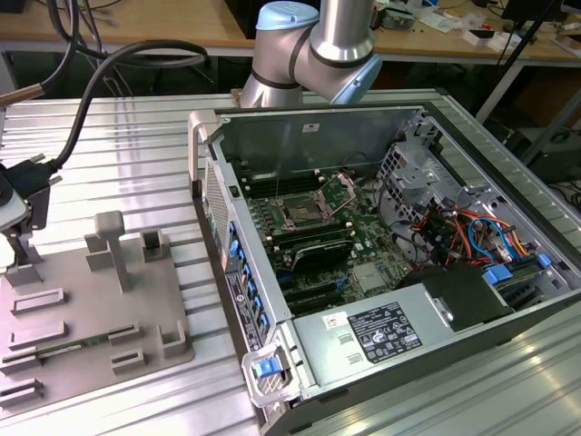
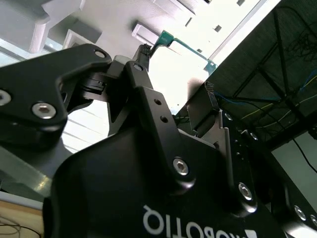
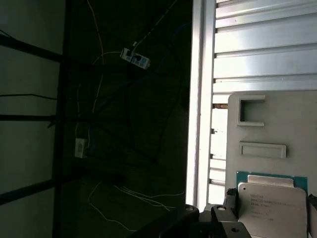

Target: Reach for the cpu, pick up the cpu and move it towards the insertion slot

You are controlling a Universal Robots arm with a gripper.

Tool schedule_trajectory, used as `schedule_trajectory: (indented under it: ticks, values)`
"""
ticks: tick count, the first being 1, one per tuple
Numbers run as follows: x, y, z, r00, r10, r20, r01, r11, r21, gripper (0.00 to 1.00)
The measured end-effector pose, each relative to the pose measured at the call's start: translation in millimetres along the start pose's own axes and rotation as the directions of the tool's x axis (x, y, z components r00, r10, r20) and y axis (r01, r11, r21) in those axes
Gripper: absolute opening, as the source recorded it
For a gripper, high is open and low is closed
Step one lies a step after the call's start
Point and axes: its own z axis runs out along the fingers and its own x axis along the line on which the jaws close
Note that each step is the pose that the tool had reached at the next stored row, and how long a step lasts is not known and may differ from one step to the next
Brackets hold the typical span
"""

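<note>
Tabletop [image 1: 118, 154] of ribbed aluminium, workbench [image 1: 209, 18] behind

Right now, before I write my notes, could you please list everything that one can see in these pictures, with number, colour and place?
table: one, silvery slatted metal, under everything.
computer case: one, grey, open, on the exterior view's right.
insertion slot: one, shiny frame with dark centre, on the green board inside the case.
metal box: one, grey with a black label, at the case's near edge.
cables: several, red, blue and orange, inside the case.
fixture plate: one, grey, on the exterior view's left.
narrow card: one, dark green, lying on the plate.
cpu: one, silvery top with green rim, at the gripper, over the plate.
arm: one, silver with light blue caps, behind the case.
gripper: one, black, at the cpu.
</note>
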Motion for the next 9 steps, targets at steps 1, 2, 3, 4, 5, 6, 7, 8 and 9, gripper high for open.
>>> schedule_trajectory:
  ticks: [1,2,3,4,5,6,7,8,9]
  values:
    - [0.0,0.0,-0.8,1.0,0.0,0.0,0.0,1.0,0.0,0.55]
    - [0.1,0.0,-1.7,1.0,0.0,0.0001,0.0,1.0,-0.0001,0.55]
    - [0.1,0.0,-2.2,1.0,0.0,0.0002,0.0,1.0,-0.0001,0.55]
    - [0.1,0.0,-2.8,1.0,0.0,0.0,0.0,1.0,0.0,0.55]
    - [0.1,0.1,-3.4,1.0,0.0,0.0001,0.0,1.0,-0.0001,0.55]
    - [0.1,0.1,-3.9,1.0,0.0,0.0001,0.0,1.0,0.0,0.55]
    - [0.2,0.1,-4.4,1.0,0.0,0.0,0.0,1.0,0.0,0.55]
    - [0.2,0.1,-4.8,1.0,0.0,0.0001,0.0,1.0,0.0,0.55]
    - [0.2,0.1,-5.4,1.0,0.0,0.0,0.0,1.0,0.0,0.55]
